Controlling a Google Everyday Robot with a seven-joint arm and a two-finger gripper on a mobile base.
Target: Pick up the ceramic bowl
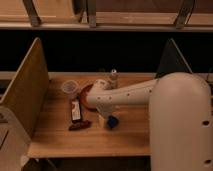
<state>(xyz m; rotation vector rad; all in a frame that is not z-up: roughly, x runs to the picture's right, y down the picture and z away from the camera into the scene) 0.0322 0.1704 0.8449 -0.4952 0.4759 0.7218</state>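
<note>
Right, my arm hides most of the one bowl (85, 96); only its reddish rim peeks out, just up and left of the gripper (103, 119). Jaws spread, holding nothing. One blue object (113, 122) sits beside it, one clear cup (69, 88) farther left.

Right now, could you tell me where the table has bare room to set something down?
The front strip of the table, below the dark packet and blue object, is bare, as is the left edge beside the side panel. The middle is crowded: clear cup, ceramic bowl, with the gripper beside the blue object.
</note>
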